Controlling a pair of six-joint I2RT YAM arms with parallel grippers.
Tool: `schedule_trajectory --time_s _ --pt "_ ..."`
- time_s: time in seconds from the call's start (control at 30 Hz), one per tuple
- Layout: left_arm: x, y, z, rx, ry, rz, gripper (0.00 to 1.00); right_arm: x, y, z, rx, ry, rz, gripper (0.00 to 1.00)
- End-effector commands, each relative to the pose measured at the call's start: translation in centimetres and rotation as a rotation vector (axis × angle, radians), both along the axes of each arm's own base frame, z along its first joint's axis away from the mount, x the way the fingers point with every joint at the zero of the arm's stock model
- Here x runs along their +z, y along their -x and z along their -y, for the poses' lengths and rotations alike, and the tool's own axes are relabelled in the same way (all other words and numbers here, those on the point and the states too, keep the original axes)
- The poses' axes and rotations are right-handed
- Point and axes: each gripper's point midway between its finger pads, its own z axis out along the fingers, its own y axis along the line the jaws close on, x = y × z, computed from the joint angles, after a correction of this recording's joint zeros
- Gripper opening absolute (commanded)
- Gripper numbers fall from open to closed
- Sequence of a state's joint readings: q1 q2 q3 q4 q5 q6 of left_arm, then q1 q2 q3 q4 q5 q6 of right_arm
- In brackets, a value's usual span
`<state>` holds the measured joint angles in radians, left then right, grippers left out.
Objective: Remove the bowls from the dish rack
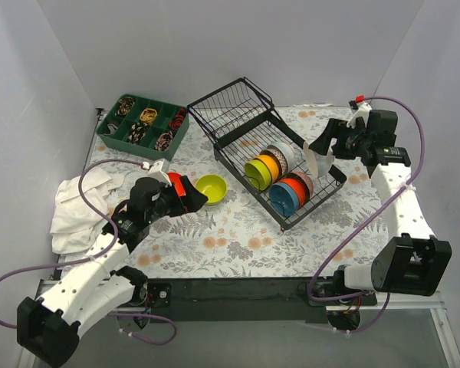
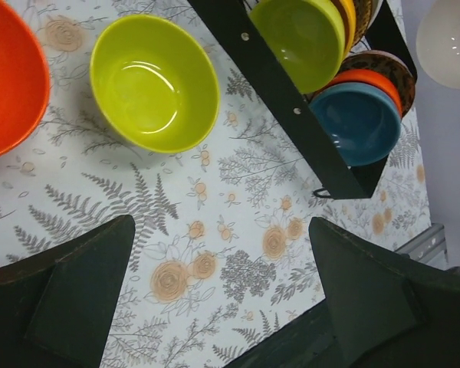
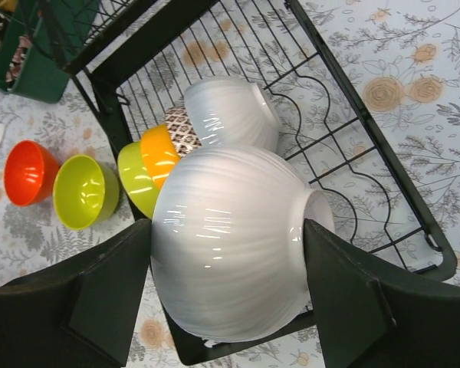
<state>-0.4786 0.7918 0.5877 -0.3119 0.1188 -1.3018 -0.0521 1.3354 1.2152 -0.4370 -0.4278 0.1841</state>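
The black wire dish rack [image 1: 238,115] stands at the table's middle back, with several bowls on edge in it: green [image 1: 257,172], yellow, patterned, white, blue [image 1: 282,196] and orange. My right gripper [image 1: 322,149] is shut on a white ribbed bowl [image 3: 230,245] and holds it above the rack's right end; a second white bowl [image 3: 230,115] sits in the rack behind it. My left gripper [image 2: 222,291] is open and empty above the table. Just beyond it, a lime bowl [image 2: 153,80] and a red-orange bowl [image 2: 8,77] sit upright on the table left of the rack.
A green compartment tray [image 1: 142,124] of small items stands at the back left. A crumpled white cloth [image 1: 80,203] lies at the left edge. The rack's raised basket section [image 1: 230,103] is at its far end. A floral tablecloth covers the table.
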Motion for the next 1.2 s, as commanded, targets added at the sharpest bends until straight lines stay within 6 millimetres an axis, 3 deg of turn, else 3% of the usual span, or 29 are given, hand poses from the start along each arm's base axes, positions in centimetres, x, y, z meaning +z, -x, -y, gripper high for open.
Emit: schedule_trajectory --time_s 0.0,0.2,0.23,0.27,0.33,0.37,0.47,0.5,0.53,0.63,0.87,0.97,1.07,1.17 --pt "5.5 -2.3 2.7 -0.067 0.118 0.118 0.98 6.7 0.2 -1.7 0.049 -0.105 0.174 0.01" --pt "7.7 -4.7 6.5 -0.155 0.233 0.132 0.98 8.6 2.2 -4.1 0.112 -0.281 0.187 0.01" --pt "8.3 -4.9 7.2 -0.172 0.262 0.138 0.98 8.1 2.8 -4.7 0.132 -0.308 0.166 0.01" --pt "7.5 -5.2 8.3 -0.192 0.260 0.109 0.98 8.4 2.9 -5.0 0.135 -0.342 0.167 0.01" --pt "8.8 -5.6 10.0 -0.226 0.270 0.139 0.98 8.1 3.9 -5.9 0.166 -0.380 0.149 0.01" --pt "8.0 -5.7 11.4 -0.245 0.258 0.118 0.98 8.4 4.2 -6.3 0.173 -0.412 0.147 0.01" --pt "9.5 -6.1 13.9 -0.273 0.308 0.133 0.98 8.4 5.6 -7.8 0.217 -0.479 0.116 0.01" --pt "8.7 -6.5 14.5 -0.269 0.308 0.116 0.98 8.9 5.8 -7.9 0.224 -0.493 0.134 0.01" --pt "9.7 -6.8 15.1 -0.271 0.332 0.137 0.98 8.8 6.5 -8.9 0.254 -0.511 0.112 0.01" --pt "9.9 -7.5 16.9 -0.278 0.352 0.138 0.97 9.1 7.5 -10.1 0.301 -0.569 0.112 0.01" --pt "7.5 -7.5 20.4 -0.323 0.325 0.090 0.90 8.6 9.2 -11.7 0.345 -0.629 0.074 0.01" --pt "6.2 -7.1 21.1 -0.323 0.309 0.066 0.82 8.3 9.7 -12.2 0.362 -0.652 0.054 0.01" --pt "5.5 -6.6 21.5 -0.335 0.302 0.055 0.64 8.3 10.0 -12.7 0.378 -0.664 0.045 0.01" --pt "5.3 -6.3 21.4 -0.331 0.300 0.057 0.30 8.0 10.2 -13.0 0.391 -0.671 0.033 0.01"
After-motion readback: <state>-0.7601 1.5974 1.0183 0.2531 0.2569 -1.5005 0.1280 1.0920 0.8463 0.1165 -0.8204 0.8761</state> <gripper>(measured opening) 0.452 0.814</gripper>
